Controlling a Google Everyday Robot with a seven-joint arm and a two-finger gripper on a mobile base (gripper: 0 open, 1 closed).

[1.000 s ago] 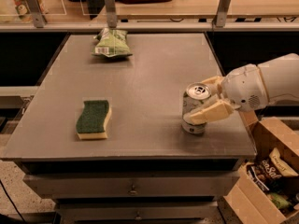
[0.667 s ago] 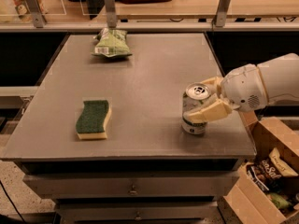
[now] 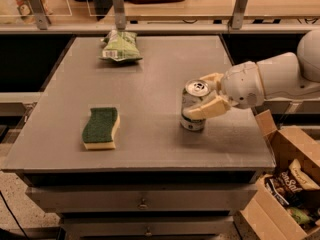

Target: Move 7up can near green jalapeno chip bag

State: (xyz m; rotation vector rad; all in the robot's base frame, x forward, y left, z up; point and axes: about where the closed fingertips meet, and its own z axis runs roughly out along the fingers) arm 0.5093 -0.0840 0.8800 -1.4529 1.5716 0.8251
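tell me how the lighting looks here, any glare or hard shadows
Camera view: warm, even light on the table, no hard shadows, only a soft dark edge under the sponge and bag; the one glint is on the silver top of the can, which the hand grips at the right.

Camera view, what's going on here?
The robot's tool, reaching in from the right, is closed around the 7up can at the right side of the table. The green jalapeno chip bag lies at the far edge, well apart from the can. A sponge sits front left.
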